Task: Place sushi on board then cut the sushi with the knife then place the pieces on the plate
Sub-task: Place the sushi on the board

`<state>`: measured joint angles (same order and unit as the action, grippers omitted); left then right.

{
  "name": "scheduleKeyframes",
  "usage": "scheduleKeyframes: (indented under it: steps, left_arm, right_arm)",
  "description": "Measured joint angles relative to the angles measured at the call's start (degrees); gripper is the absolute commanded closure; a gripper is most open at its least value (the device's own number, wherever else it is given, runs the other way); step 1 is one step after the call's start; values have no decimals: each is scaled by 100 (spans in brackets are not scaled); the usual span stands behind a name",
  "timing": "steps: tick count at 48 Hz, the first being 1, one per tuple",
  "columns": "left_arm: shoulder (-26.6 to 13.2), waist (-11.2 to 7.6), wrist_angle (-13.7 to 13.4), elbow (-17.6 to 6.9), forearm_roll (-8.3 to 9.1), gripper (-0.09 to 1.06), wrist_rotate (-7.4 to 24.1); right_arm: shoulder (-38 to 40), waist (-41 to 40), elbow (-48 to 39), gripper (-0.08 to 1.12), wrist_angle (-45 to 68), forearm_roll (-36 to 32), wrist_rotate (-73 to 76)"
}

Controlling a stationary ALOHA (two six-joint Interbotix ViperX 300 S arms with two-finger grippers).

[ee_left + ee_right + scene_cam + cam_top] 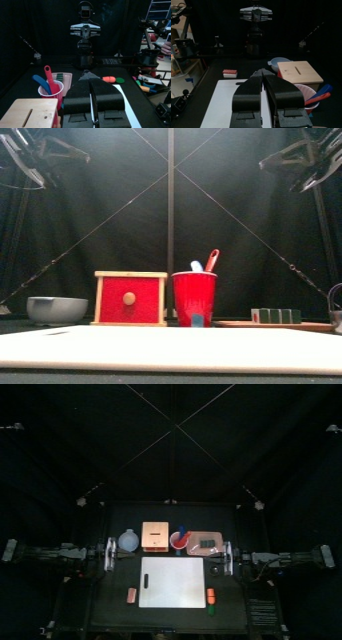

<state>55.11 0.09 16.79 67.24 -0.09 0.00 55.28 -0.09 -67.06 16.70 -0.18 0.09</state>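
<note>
The task is at its very start: the first step, to bring the sushi onto the board, is not yet begun. The toy sushi roll of dark green blocks [277, 315] lies on the flat pink tray [235, 324] at the back right of the bench, and the white cutting board [174, 582] in the middle is bare.

The left claw [87, 76] is pressed together and holds nothing; it rests at the left side of the bench. The right claw [264, 74] is pressed together too, empty, at the right side. I judge that the next move calls for one claw, most likely the right one which is nearer, to spread, reach to the tray and take the roll without pulling its blocks apart.

The round red plastic cup [194, 296] holds the blue toy knife [40, 81] and the red toy knife [211, 259], handles up. The blue-grey bowl [56, 309] seems empty. The pale wooden box with the red drawer front [131, 298] is closed, so its content is hidden
</note>
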Motion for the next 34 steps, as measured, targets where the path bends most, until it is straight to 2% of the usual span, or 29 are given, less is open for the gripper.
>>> scheduleKeyframes:
  steps: [3, 10, 23, 34]
  left_arm:
    - [-88, 0, 97, 0, -53, 101, -18]
    - [-519, -26, 290, -26, -211, 100, -26]
    - [-1362, -53, 343, -229, -237, 100, -35]
    - [-1960, -70, 360, -334, -237, 100, -26]
  right_arm:
    - [-26, 0, -26, 104, 0, 9, 9]
    - [-141, -149, -53, 102, -246, 62, 62]
    - [-501, -1037, 396, 101, -1969, 369, 167]
    - [-879, -1925, 844, 95, -3296, 53, 70]
